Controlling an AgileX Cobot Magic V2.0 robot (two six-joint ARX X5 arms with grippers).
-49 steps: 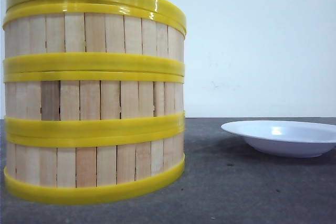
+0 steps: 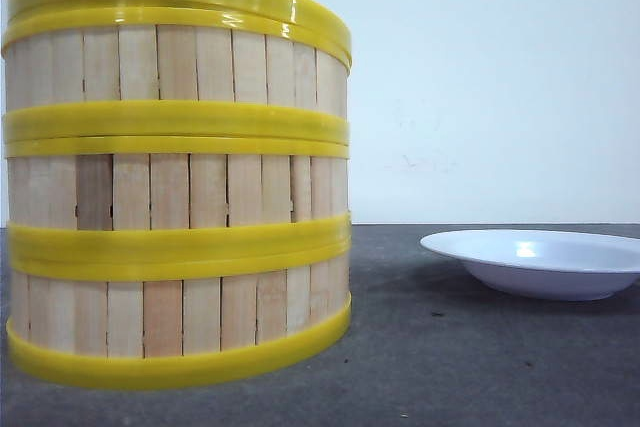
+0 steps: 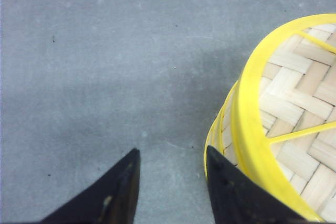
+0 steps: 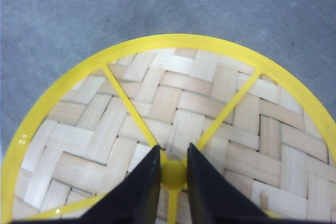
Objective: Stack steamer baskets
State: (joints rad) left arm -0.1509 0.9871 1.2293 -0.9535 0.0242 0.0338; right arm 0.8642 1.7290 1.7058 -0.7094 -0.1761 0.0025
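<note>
Three steamer baskets (image 2: 178, 172) stand stacked in a single column on the grey table (image 2: 480, 367) at the left of the front view, a white plate (image 2: 540, 262) well apart to their right; only a sliver of black gripper shows above the top rim there. The right wrist view best reveals the top basket's woven floor and yellow spokes, with the right gripper (image 4: 172, 157) over its centre, fingers narrowly parted either side of the yellow hub (image 4: 173, 174). The left wrist view shows the left gripper (image 3: 170, 158) spread and holding nothing, just beside the stack's outer wall
</note>
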